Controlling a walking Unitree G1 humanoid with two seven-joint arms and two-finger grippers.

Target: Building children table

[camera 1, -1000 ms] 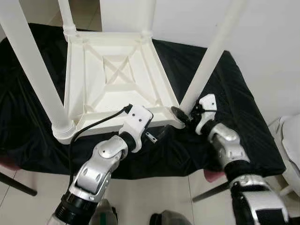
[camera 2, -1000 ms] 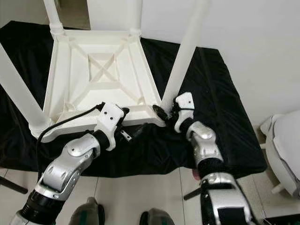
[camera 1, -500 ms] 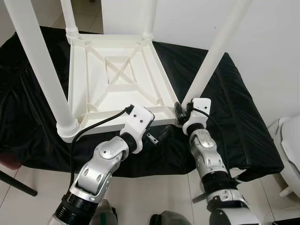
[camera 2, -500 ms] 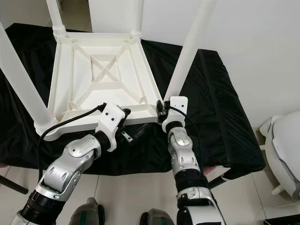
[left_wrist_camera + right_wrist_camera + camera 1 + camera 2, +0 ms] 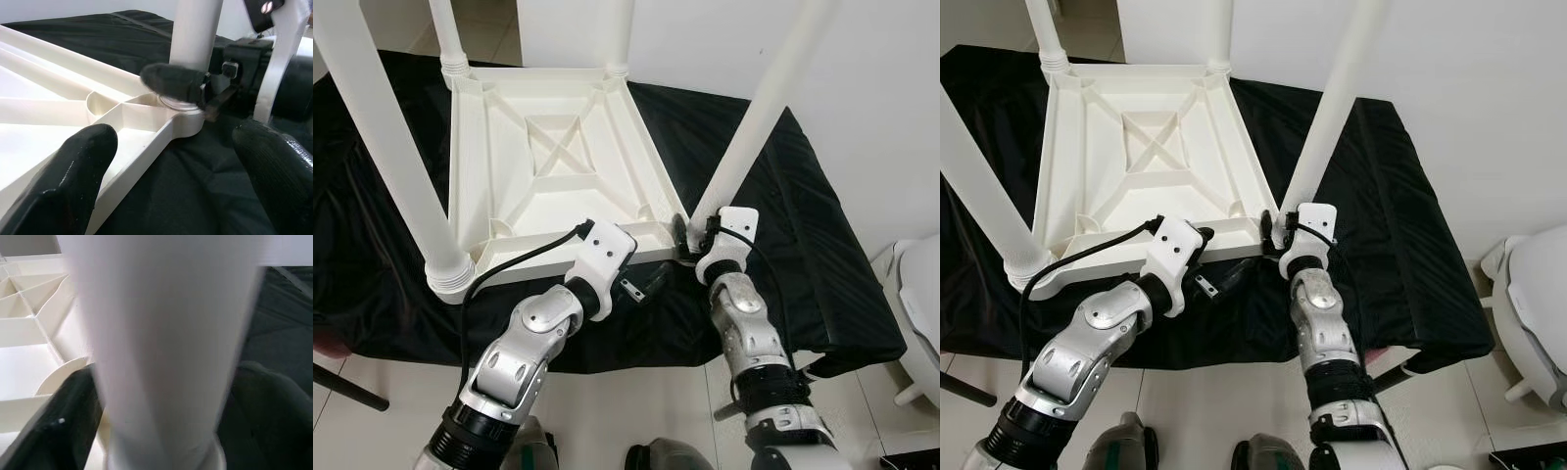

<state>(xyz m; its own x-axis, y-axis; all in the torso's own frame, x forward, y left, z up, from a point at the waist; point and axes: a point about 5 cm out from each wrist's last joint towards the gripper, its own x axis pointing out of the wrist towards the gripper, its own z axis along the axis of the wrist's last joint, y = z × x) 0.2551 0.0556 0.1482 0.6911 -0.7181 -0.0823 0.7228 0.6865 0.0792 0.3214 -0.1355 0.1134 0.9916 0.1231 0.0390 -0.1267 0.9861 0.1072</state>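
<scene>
From the head views, the white children's table point(image 5: 548, 157) lies upside down on a black-draped desk point(image 5: 803, 245), legs pointing up. The right claw point(image 5: 687, 235) grips the base of the near-right leg point(image 5: 759, 113) at the table's corner. The left claw point(image 5: 641, 286) hovers open just beside that corner, over the black cloth.

In the left wrist view, its spread fingers point(image 5: 73, 171) frame the table's rim, the leg straight ahead.

In the right wrist view, the leg sits between the fingers point(image 5: 58, 431).

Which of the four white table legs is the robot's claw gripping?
The near-right white plastic leg, by the wall; the right claw straddles its base, while the other three stand untouched.
</scene>
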